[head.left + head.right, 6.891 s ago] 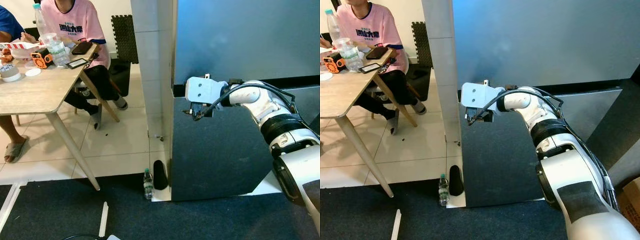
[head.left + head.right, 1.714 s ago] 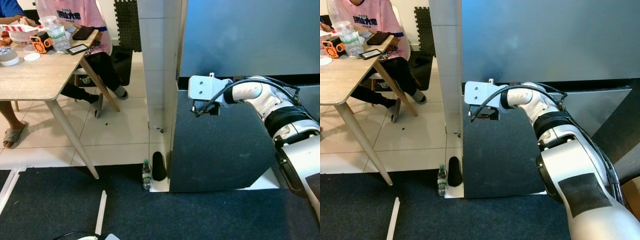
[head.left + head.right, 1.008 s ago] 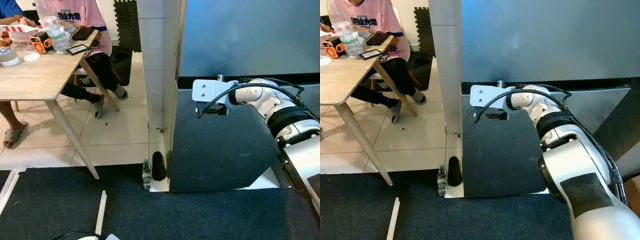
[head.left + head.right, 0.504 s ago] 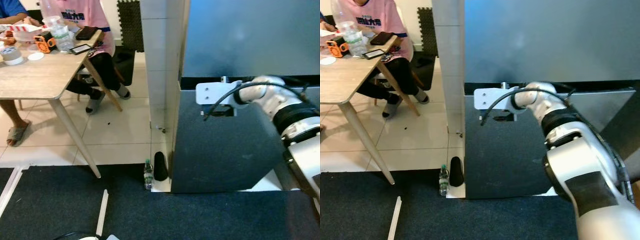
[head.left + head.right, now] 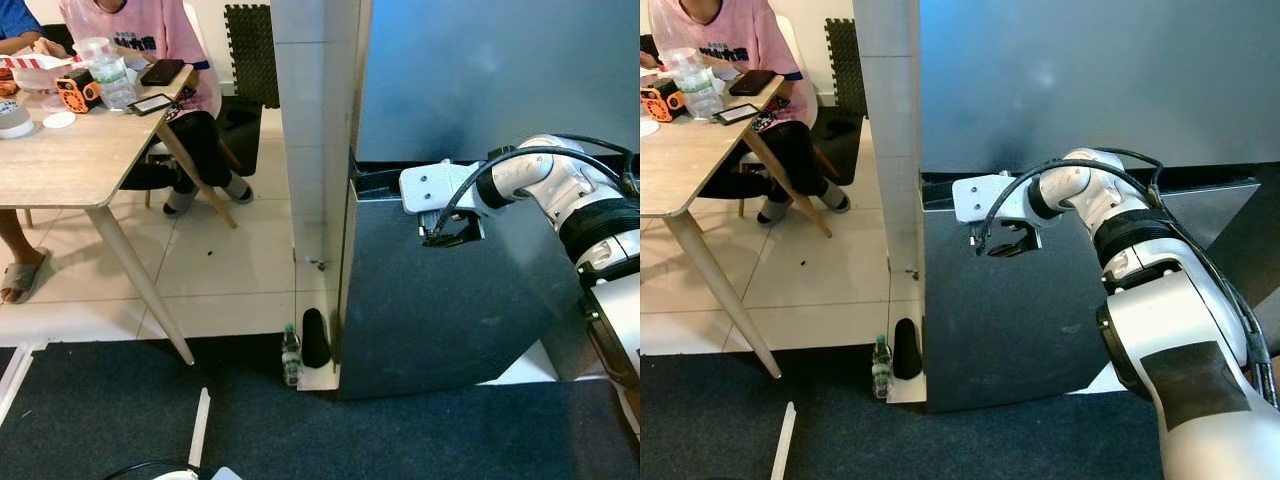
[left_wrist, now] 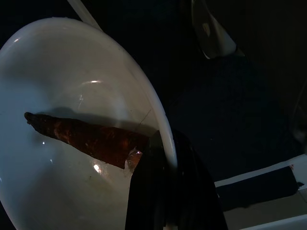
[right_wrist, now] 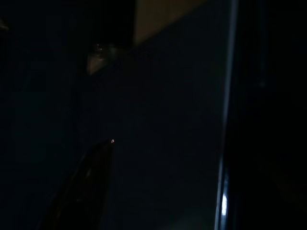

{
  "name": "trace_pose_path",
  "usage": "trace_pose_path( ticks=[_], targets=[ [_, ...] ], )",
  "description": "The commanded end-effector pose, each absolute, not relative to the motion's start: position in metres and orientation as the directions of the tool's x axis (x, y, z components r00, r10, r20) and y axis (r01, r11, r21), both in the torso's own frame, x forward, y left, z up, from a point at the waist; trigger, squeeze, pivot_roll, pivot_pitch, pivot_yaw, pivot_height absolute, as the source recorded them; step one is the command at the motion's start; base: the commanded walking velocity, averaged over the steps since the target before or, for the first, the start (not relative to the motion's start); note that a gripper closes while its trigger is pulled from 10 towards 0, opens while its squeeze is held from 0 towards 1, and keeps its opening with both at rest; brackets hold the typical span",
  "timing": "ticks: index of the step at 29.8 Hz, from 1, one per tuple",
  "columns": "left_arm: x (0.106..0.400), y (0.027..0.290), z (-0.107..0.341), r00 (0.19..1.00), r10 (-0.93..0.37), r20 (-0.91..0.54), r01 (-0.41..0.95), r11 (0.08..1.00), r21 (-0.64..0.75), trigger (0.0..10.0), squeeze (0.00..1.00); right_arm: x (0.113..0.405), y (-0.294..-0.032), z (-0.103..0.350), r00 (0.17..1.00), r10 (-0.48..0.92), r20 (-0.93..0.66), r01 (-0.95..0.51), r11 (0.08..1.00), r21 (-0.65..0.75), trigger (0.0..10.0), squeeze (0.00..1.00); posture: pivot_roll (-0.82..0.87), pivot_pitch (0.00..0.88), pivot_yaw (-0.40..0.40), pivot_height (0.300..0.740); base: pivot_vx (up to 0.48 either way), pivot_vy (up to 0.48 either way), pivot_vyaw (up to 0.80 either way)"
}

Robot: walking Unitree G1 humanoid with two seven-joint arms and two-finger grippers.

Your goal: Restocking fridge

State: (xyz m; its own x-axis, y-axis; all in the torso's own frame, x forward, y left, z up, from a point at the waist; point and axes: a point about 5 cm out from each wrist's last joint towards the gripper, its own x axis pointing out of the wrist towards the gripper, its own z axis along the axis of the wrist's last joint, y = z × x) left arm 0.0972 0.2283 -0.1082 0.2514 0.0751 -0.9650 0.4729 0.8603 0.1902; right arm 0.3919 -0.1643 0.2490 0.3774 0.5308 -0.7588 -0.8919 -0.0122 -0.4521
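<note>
Now | right gripper [image 5: 445, 232] held at fridge door [image 5: 430, 290] top edge, jaws' state unclear | left gripper [image 6: 163, 191] clamped on plate [image 6: 72, 129] rim; plate judged fragile, slippery.

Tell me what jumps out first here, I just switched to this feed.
The right gripper is up against the front of the dark fridge, at the seam between its upper and lower doors. The left gripper holds a white plate carrying a dark brown piece of food. At left, people sit at a wooden table.
</note>
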Motion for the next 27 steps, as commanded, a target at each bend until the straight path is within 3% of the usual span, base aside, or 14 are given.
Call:
trace_pose_path(
  ticks=[1, 2, 4, 9, 13, 17, 21, 23, 27],
  targets=[
    [0.094, 0.23, -0.109, 0.239, 0.08, -0.968, 0.475, 0.86, 0.189, 10.0, 0.0, 0.384, -0.159, 0.231, 0.227, 0.587, -0.777, -0.944, -0.064, -0.324, 10.0, 0.0, 0.04, 0.07, -0.033, 0.74, 0.0, 0.0, 0.0],
    [0.094, 0.23, -0.109, 0.239, 0.08, -0.968, 0.475, 0.86, 0.189, 10.0, 0.0, 0.384, -0.159, 0.231, 0.227, 0.587, -0.777, -0.944, -0.064, -0.324, 10.0, 0.0, 0.04, 0.07, -0.033, 0.74, 0.0, 0.0, 0.0],
    [0.094, 0.23, -0.109, 0.238, 0.082, -0.968, 0.474, 0.86, 0.19, 10.0, 0.0, 0.377, -0.153, 0.249, 0.106, 0.741, -0.663, -0.951, -0.12, -0.286, 10.0, 0.0, 0.04, 0.065, -0.031, 0.74, 0.0, 0.0, 0.0],
    [0.093, 0.231, -0.109, 0.236, 0.084, -0.968, 0.475, 0.859, 0.19, 10.0, 0.0, 0.369, -0.152, 0.262, 0.055, 0.835, -0.548, -0.937, -0.146, -0.316, 10.0, 0.0, 0.04, 0.061, -0.028, 0.74, 0.0, 0.0, 0.0],
    [0.094, 0.232, -0.108, 0.234, 0.084, -0.969, 0.483, 0.855, 0.191, 10.0, 0.0, 0.349, -0.153, 0.28, -0.024, 0.948, -0.318, -0.926, -0.141, -0.349, 10.0, 0.0, 0.03, 0.056, -0.021, 0.74, 0.0, 0.0, 0.0],
    [0.095, 0.232, -0.108, 0.236, 0.084, -0.968, 0.488, 0.852, 0.193, 10.0, 0.0, 0.342, -0.158, 0.28, -0.049, 0.975, -0.215, -0.942, -0.116, -0.313, 10.0, 0.0, 0.03, 0.056, -0.021, 0.74, 0.0, 0.0, 0.0],
    [0.097, 0.234, -0.107, 0.239, 0.088, -0.967, 0.498, 0.844, 0.2, 10.0, 0.0, 0.317, -0.176, 0.222, -0.103, 0.971, -0.217, -0.988, -0.125, -0.088, 10.0, 0.0, 0.02, 0.048, -0.015, 0.74, 0.0, 0.0, 0.0],
    [0.097, 0.234, -0.107, 0.239, 0.088, -0.967, 0.498, 0.844, 0.2, 10.0, 0.0, 0.317, -0.176, 0.222, -0.103, 0.971, -0.217, -0.988, -0.125, -0.088, 10.0, 0.0, 0.02, 0.048, -0.015, 0.74, 0.0, 0.0, 0.0],
    [0.096, 0.236, -0.107, 0.237, 0.092, -0.967, 0.503, 0.84, 0.203, 10.0, 0.0, 0.301, -0.19, 0.179, -0.1, 0.962, -0.253, -0.994, -0.083, 0.076, 10.0, 0.0, 0.02, 0.046, -0.014, 0.74, 0.0, 0.0, 0.0]
  ],
)
